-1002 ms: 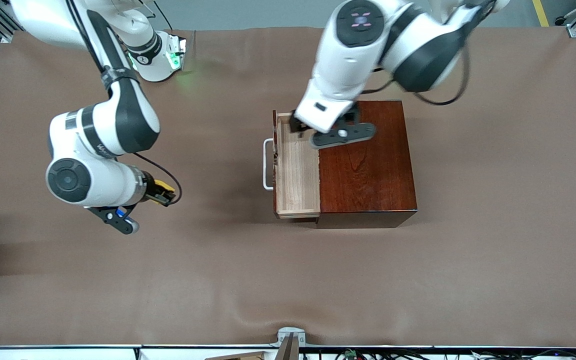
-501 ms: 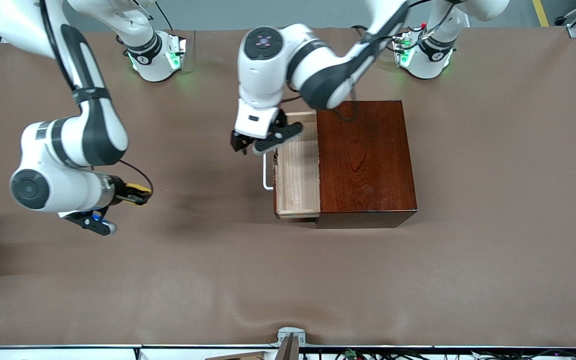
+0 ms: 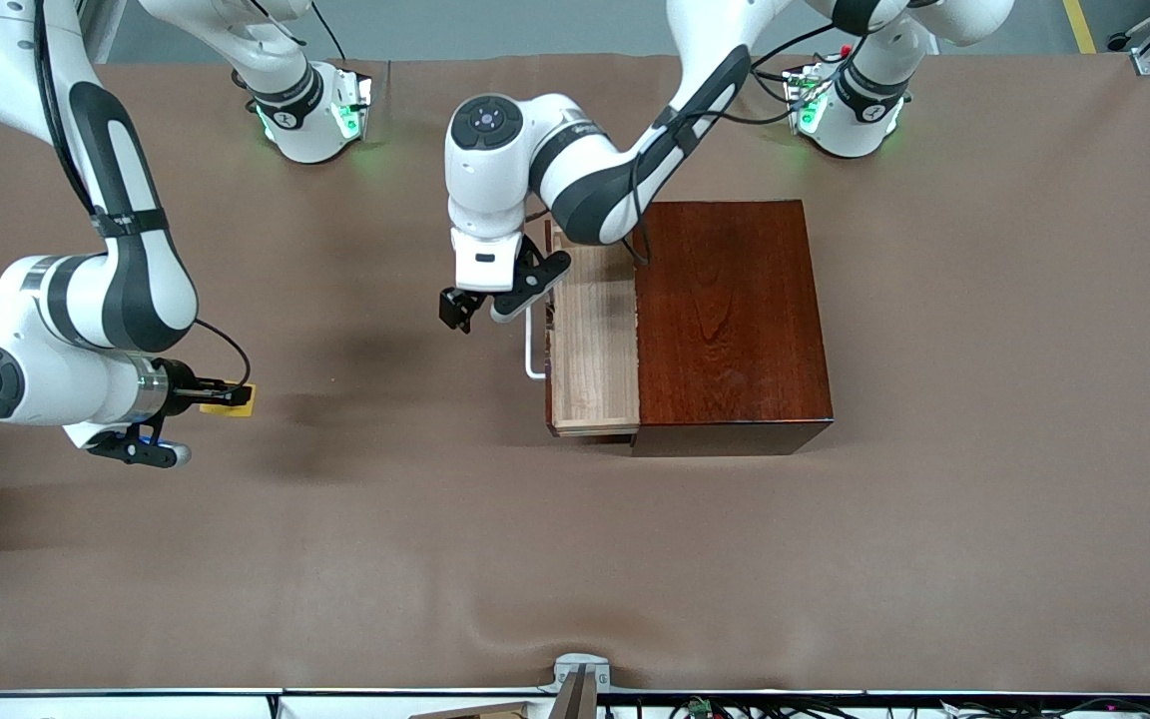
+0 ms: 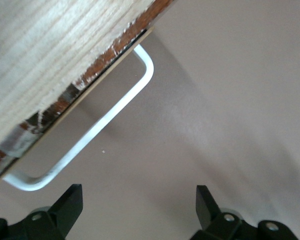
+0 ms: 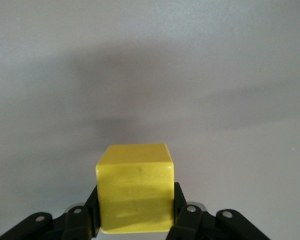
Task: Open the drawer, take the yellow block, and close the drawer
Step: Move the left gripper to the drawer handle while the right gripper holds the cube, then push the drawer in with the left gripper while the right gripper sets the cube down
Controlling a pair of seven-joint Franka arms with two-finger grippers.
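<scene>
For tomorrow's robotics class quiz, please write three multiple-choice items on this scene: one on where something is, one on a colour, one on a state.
1. Where is the left gripper?
A. inside the drawer
B. over the table beside the drawer's handle
C. on top of the wooden box

2. What colour is the block in the right gripper?
A. yellow
B. blue
C. red

3. What state is the drawer in?
A. pushed fully shut
B. lifted out of the box
C. pulled open

Key: 1 B, the white handle shows ahead of its open fingers in the left wrist view. 2 A, the cube between the fingers is bright yellow. 3 C, the pale tray sticks out of the wooden box.
</scene>
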